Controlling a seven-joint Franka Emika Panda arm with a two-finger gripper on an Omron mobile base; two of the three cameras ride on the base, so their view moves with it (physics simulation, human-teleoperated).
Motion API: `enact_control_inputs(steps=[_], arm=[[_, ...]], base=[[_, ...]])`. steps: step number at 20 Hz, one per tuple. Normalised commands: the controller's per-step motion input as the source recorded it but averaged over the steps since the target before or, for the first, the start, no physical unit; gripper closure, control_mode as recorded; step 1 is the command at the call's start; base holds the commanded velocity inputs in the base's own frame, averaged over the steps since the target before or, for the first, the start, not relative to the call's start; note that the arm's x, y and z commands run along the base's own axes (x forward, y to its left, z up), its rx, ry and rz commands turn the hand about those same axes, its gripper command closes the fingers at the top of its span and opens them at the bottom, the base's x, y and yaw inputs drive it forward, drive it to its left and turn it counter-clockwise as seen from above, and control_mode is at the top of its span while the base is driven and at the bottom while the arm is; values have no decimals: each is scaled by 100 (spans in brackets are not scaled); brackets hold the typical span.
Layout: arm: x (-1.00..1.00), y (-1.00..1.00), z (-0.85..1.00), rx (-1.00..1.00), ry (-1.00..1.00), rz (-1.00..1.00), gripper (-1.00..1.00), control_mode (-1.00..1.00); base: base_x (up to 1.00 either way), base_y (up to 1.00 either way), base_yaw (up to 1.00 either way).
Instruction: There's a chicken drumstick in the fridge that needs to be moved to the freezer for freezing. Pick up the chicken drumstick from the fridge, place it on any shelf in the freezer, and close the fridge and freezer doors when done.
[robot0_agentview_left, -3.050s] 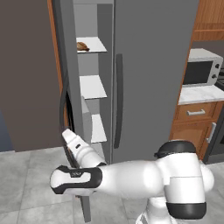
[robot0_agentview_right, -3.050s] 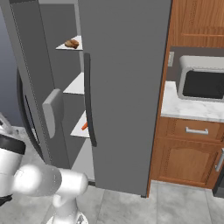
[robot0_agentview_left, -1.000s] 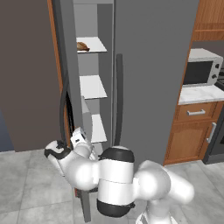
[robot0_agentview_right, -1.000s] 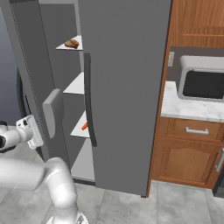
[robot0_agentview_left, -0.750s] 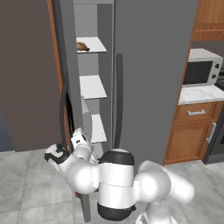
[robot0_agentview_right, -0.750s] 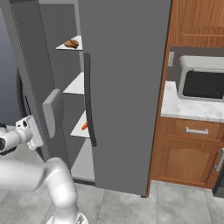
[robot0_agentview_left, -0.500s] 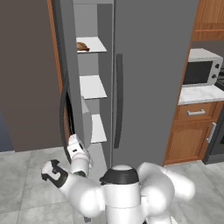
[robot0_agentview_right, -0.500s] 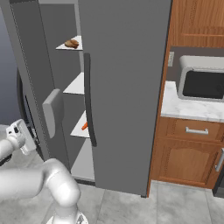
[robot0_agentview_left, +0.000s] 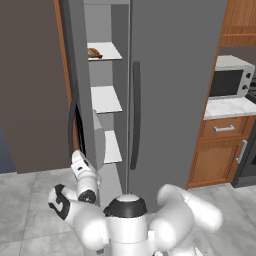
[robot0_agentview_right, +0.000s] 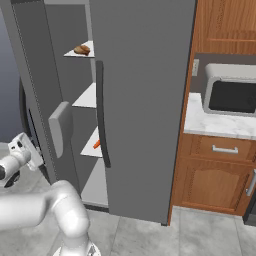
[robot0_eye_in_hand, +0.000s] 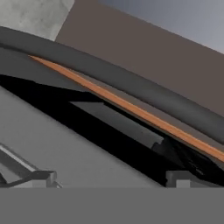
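From my station I see the end effector (robot0_agentview_left: 80, 161) low at the left door (robot0_agentview_right: 35, 95) of the fridge, close to its dark curved handle (robot0_agentview_left: 72, 125). In the hand view this handle (robot0_eye_in_hand: 131, 83) crosses just ahead of the fingertips, and the fingertips themselves are in sight at the bottom, so I can tell that they are spread wide apart.

I think the risk is here: the door is only partly open, and the arm is folded tight beside it. If the hand slips off the handle, or the elbow pushes the door edge, the door may swing back and narrow the way to the shelves.

Further in, the chicken drumstick (robot0_agentview_right: 82, 49) lies on the top shelf (robot0_agentview_left: 109, 50), well above the hand. A small orange thing (robot0_agentview_right: 96, 144) lies on a lower shelf. The right door (robot0_agentview_right: 145, 100) is shut.

Beyond, on the right, a microwave (robot0_agentview_left: 227, 80) stands on a pale worktop (robot0_agentview_right: 210, 122) over wooden cabinets (robot0_agentview_right: 220, 175). The floor (robot0_agentview_left: 30, 200) is grey tile.
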Motion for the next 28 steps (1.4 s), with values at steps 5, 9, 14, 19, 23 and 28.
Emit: enact_control_inputs(steps=[5, 9, 14, 19, 23, 28], arm=[[5, 100, -2, -10, -3, -9, -100, -100], [0, 100, 0, -10, -7, -8, -100, -100], [33, 53, 0, -10, -3, -11, -100, -100], [59, -22, 0, -1, 0, -6, -100, -100], [51, -71, 0, 0, 0, -3, -100, -100], [24, -100, 0, 0, 0, -3, -100, -100]], base=[[0, 0, 0], [0, 0, 0], [0, 0, 0], [0, 0, 0], [0, 0, 0], [0, 0, 0]])
